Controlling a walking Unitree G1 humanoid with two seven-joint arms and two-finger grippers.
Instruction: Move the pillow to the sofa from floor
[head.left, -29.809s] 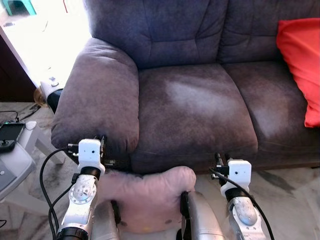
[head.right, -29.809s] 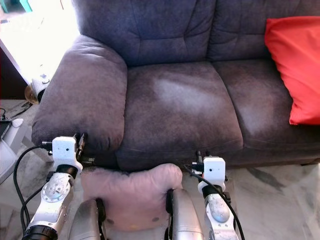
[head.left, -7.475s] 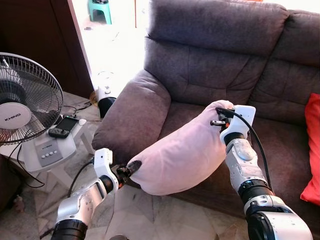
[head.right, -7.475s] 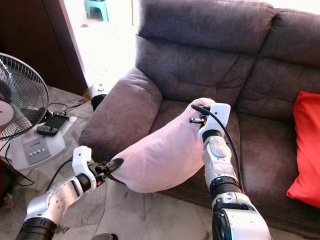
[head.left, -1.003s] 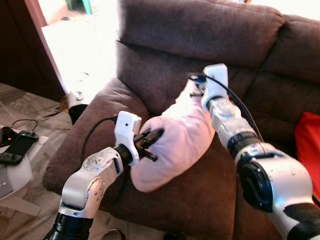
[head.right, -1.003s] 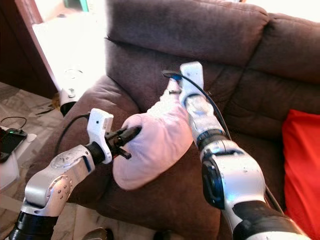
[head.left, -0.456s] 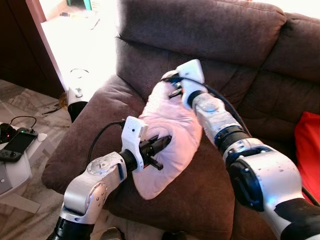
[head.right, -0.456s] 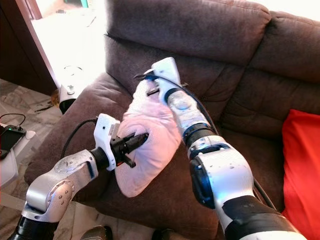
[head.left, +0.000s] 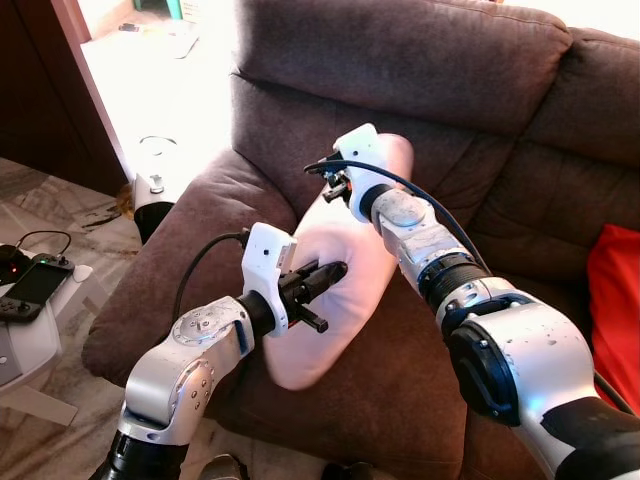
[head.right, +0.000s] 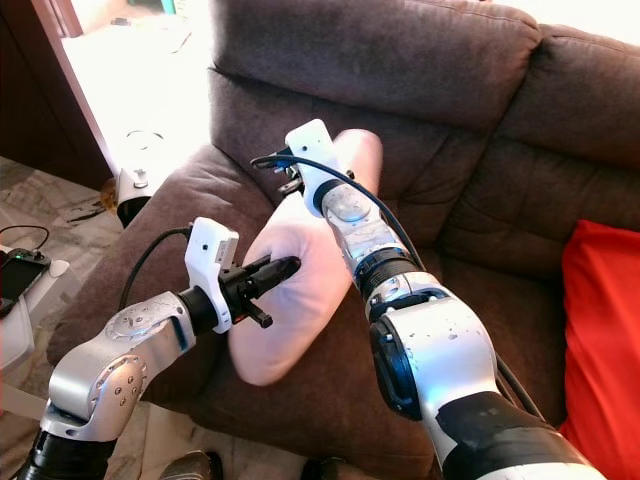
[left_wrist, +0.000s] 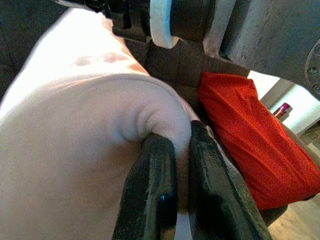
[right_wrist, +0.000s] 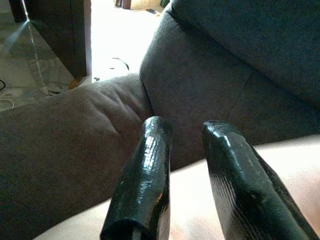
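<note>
pillow (head.left: 340, 270): pale pink, standing tilted on the sofa seat at about 12 o'clock from the robot, top corner leaning on the backrest, lower end just beside the arm of the sofa at 9 o'clock of it
sofa (head.left: 420, 90): dark brown-grey, fills the upper part of the head views
left gripper (head.left: 325, 275): at the pillow's lower middle; wrist view shows both black fingers (left_wrist: 155, 200) nearly closed, pinching a fold of the pillow fabric
right gripper (head.left: 335, 187): at the pillow's upper edge, 12 o'clock of the left one; fingers (right_wrist: 145, 175) a little apart with sofa showing in the gap, pillow beneath them, nothing clamped
red cushion (head.left: 612, 300): on the sofa at 3 o'clock, well apart from the pillow
game controller (head.left: 25, 290): on a white stand at 9 o'clock, off the sofa
</note>
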